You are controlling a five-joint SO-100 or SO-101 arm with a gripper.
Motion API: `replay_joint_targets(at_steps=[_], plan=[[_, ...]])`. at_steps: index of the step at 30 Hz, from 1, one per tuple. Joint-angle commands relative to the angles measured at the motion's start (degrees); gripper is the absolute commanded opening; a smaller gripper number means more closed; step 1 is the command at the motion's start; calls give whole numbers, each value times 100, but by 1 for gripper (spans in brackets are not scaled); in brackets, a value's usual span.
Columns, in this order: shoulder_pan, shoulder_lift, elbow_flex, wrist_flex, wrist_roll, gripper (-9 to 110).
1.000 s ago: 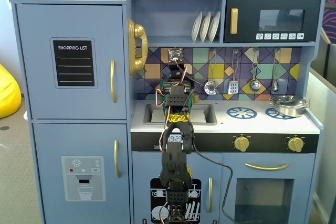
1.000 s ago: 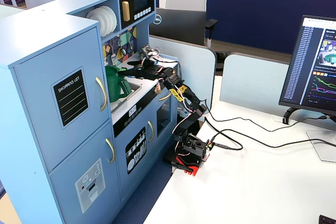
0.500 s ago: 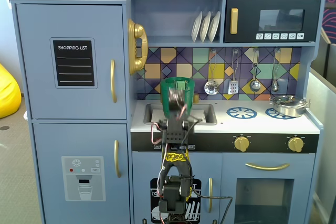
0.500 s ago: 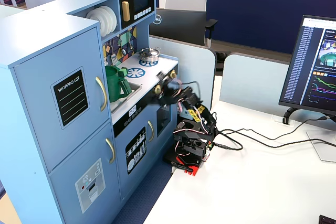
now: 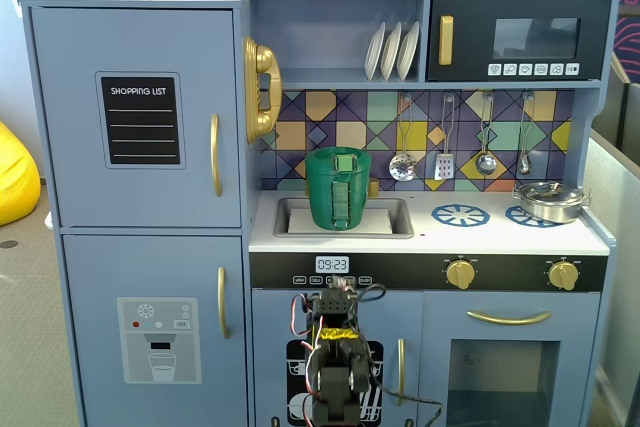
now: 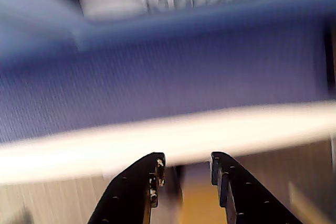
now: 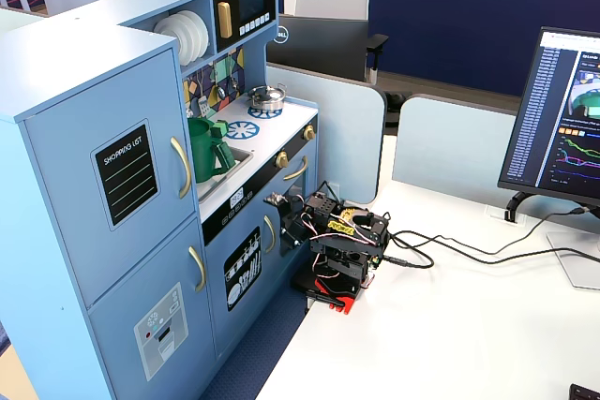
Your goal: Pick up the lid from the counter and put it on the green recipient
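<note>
Fingers [image 6: 186, 167] apart, empty; green recipient [image 5: 338, 188] upright in sink [image 5: 395, 219], handle strip toward front.

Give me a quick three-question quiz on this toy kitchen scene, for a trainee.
1. True or false: the green pot stands on a burner.
2. In a fixed view, what sits on the rightmost burner? A) silver pot B) plates C) phone
3. Fill in: in the wrist view, the gripper holds ____.
Key: 1 false, it stands in the sink. 2 A. 3 nothing; its jaws are apart.
</note>
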Motion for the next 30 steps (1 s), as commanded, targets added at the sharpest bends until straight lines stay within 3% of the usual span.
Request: replay_joint_targets(at_steps=[1,5,7,30], plan=[[-185,439,26,1266,-202,1],[-53,536,26,1828,-413,2],[9,536,26,1819,-79,2],[229,545,26,1828,-185,2]])
